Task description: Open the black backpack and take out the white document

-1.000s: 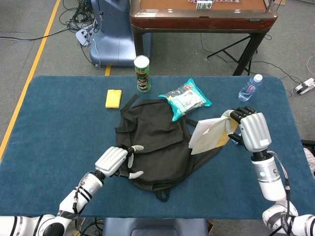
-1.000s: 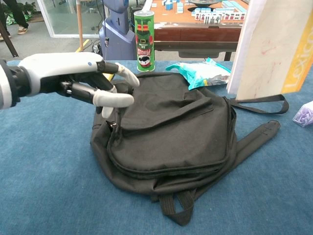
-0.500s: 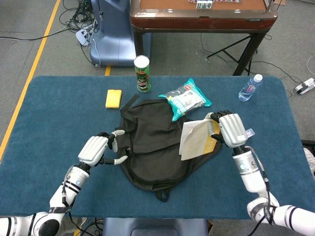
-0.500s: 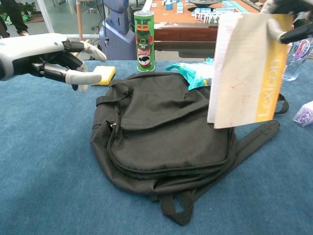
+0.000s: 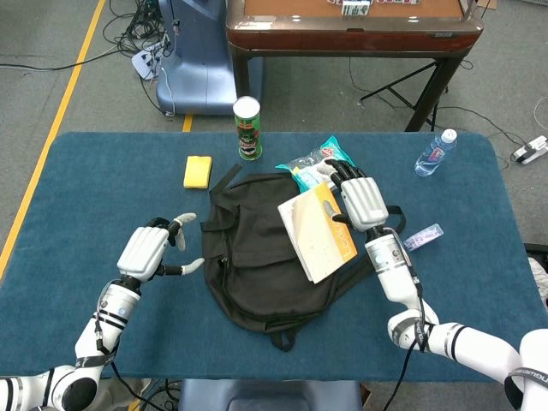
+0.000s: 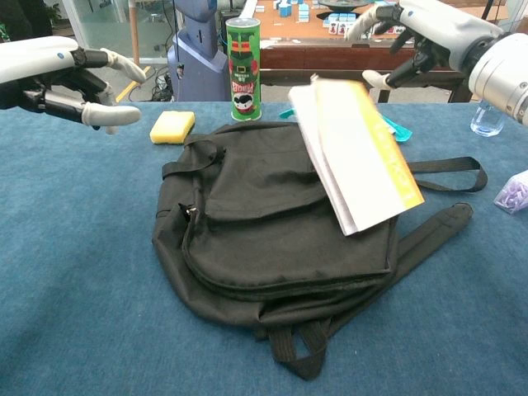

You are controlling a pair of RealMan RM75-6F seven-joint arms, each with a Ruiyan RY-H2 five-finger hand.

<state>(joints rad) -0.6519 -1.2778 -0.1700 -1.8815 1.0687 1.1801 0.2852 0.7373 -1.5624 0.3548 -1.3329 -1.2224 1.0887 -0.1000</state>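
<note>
- The white document (image 5: 318, 229) is seen tilted over the black backpack (image 5: 257, 257), long axis slanting toward the right hand (image 5: 361, 199).
- That hand does not grip it.
- The left hand (image 5: 154, 248) hangs empty, fingers spread, well left.

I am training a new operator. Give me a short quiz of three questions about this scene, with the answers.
1. True or false: the white document lies on top of the black backpack.
2. What does the left robot hand hold? A) a zipper pull B) nothing C) a strap
3. Fill in: the sponge near the green Pringles can is ____ in colour.

Key: 1 false; 2 B; 3 yellow.
</note>
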